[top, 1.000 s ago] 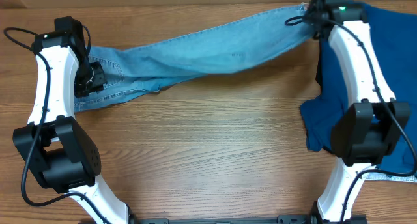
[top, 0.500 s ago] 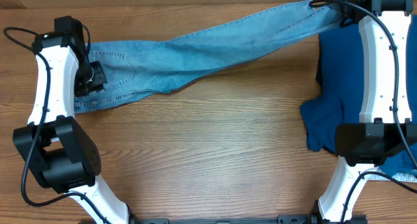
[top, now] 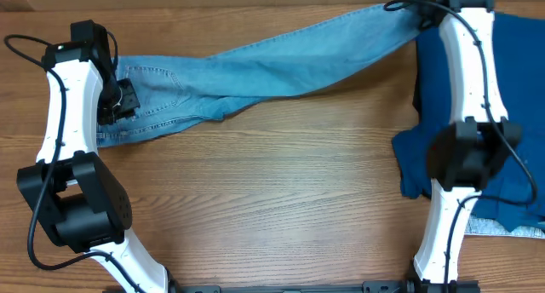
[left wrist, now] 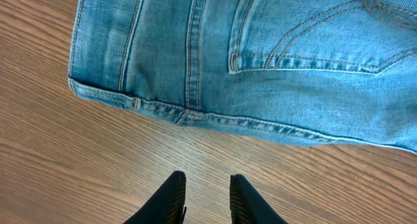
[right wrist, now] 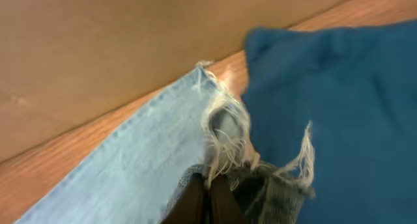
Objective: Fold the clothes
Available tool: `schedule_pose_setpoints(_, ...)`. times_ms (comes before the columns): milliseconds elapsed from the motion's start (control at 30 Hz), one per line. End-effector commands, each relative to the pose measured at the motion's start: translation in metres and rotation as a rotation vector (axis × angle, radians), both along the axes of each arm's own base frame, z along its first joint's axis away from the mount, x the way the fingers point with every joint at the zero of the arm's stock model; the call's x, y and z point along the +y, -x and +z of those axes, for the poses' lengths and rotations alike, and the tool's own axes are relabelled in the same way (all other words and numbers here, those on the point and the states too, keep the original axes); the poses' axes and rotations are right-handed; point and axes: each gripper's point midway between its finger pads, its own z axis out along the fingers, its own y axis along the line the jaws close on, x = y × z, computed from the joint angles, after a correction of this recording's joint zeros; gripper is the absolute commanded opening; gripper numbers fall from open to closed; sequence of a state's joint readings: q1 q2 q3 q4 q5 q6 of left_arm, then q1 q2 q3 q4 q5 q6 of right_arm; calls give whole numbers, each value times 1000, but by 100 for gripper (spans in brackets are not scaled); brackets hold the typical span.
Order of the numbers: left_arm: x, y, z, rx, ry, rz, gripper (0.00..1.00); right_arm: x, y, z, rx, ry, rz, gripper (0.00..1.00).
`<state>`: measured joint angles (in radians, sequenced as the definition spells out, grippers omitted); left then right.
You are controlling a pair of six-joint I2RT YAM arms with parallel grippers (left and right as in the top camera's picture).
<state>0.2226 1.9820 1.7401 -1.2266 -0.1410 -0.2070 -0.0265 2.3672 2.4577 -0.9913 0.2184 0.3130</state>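
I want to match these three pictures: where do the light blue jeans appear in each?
Overhead: the jeans stretch across the top, left to right.
Left wrist: their waistband and back pocket fill the upper half.
Right wrist: the frayed hem sits at centre, pinched by the right hand.
Shared landmark: the wooden table, in all three.

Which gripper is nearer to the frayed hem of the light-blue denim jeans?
Right. The right gripper is shut on the frayed hem of the light-blue denim jeans. The left gripper hovers, slightly open, beside their waistband, at the opposite end.
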Motion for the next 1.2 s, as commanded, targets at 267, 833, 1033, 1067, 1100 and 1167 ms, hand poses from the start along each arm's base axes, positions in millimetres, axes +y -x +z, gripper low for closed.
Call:
schedule_pose_setpoints(267, -2, -3, 2, -8, 8, -15, 25, -12, 10, -52, 139, 15, -48, 4)
schedule_pose_setpoints(833, -10, -4, 2, -6, 9, -36, 25, -26, 120, -29, 513, -57, -53, 4)
schedule_pose_setpoints(1033, -14, 0, 1, 19, 7, -62, 25, -9, 123, -18, 498, -125, 30, 4)
schedule_pose_setpoints(1067, -13, 1, 1, 23, 4, -65, 25, -9, 124, -21, 507, -122, 27, 4)
schedule_pose_setpoints(1100, -14, 1, 1, 25, 4, -77, 24, -12, 125, -21, 512, -108, 20, 4)
schedule_pose_setpoints(1167, -14, 0, 1, 22, 4, -78, 24, -23, 126, -20, 516, -64, -7, 4)
